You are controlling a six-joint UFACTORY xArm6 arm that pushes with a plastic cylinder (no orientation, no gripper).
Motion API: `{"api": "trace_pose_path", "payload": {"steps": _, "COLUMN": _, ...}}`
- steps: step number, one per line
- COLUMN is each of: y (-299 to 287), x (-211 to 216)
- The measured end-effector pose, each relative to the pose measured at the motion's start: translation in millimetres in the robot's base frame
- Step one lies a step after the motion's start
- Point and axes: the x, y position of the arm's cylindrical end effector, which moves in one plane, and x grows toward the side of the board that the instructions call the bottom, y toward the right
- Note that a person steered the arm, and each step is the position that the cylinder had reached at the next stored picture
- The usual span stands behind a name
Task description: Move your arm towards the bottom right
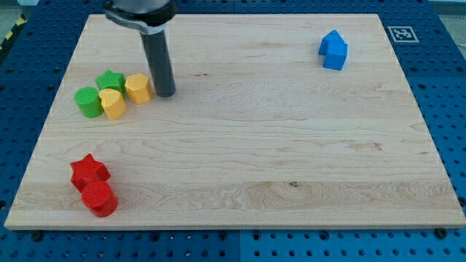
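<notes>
Our tip [166, 94] is resting on the surface [240, 138] in its far left part, at the lower end of a straight dark rod [159, 62] that is coming down from a dark round mount [141, 11] at the top edge of the view. Our tool is only this plain rod, with no parts that spread or press together, so it is pinching nothing.

Just to the left of our tip a yellow block [137, 88] with flat sides is sitting; whether the two are touching, we cannot tell. Further left, a second yellow block [112, 103] is lying a little nearer to us, pressed against the first. Behind it a green star-shaped block [111, 79] is standing, and at the left end of the cluster a green rounded block [88, 102] is sitting. These four are huddling together in one tight group.

Well apart from them, near the near left corner, a red star-shaped block [89, 171] and a red rounded block [100, 199] are touching one another, the rounded one lying nearer to us.

Far across on the right, close to the far edge, two blue blocks [333, 50] are standing tight together, their exact shapes being hard to separate.

The near right part of the surface, where our arm is meant to go, is lying well apart from our tip. The wooden surface is resting on a blue perforated base [444, 87], and a small black-and-white marker [401, 33] is showing beyond the far right corner.
</notes>
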Motion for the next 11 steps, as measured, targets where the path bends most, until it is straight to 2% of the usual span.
{"api": "trace_pose_path", "payload": {"steps": 1, "y": -25.9, "x": -0.5}}
{"api": "trace_pose_path", "payload": {"steps": 2, "y": -28.1, "x": -1.2}}
{"api": "trace_pose_path", "payload": {"steps": 5, "y": 64.6, "x": 6.6}}
{"api": "trace_pose_path", "payload": {"steps": 7, "y": 83.2, "x": 11.3}}
{"api": "trace_pose_path", "payload": {"steps": 9, "y": 147.4, "x": 56.9}}
{"api": "trace_pose_path", "payload": {"steps": 11, "y": 227.3, "x": 84.8}}
